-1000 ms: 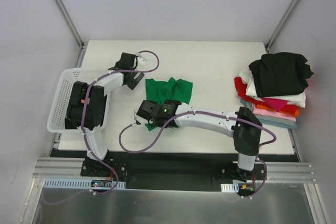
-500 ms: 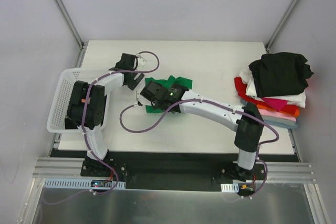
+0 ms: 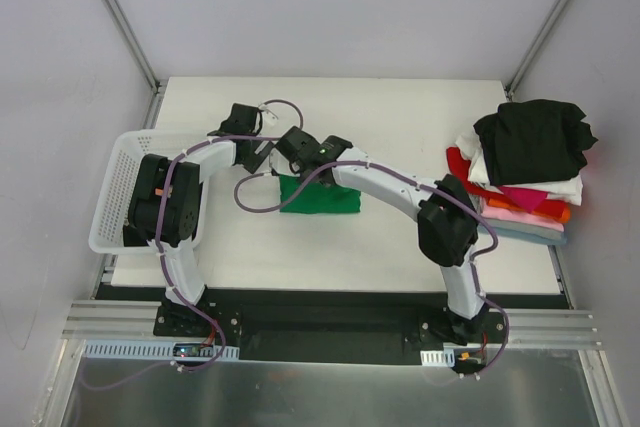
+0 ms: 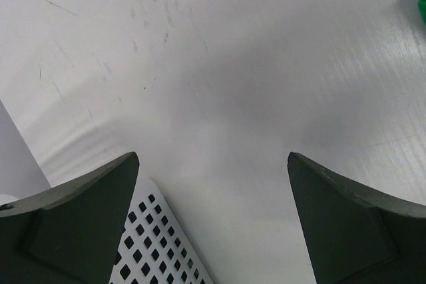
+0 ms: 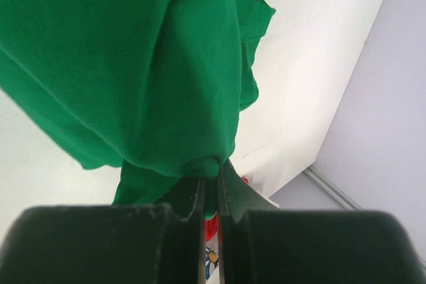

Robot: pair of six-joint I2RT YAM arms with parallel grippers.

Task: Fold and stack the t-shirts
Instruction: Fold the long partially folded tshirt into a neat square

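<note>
Between the shut right jaws, a green t-shirt [image 5: 133, 64] edge is pinched, evidently for folding over; left jaws gape empty.

Plain grn tee [image 3: 322, 197]; blk tee [image 3: 533, 140]; red/wht/pink pile [image 3: 525, 197]; wht mesh basket [image 3: 112, 177].

Right end effector [image 5: 211, 181] folded green t-shirt [image 3: 322, 197] rearward.

The green t-shirt [image 5: 120, 64] is soft matt cloth with a fine weave. The table [image 4: 219, 64] is smooth white, faintly scratched, with a dull sheen. The basket [image 4: 154, 232] is white perforated plastic.
</note>
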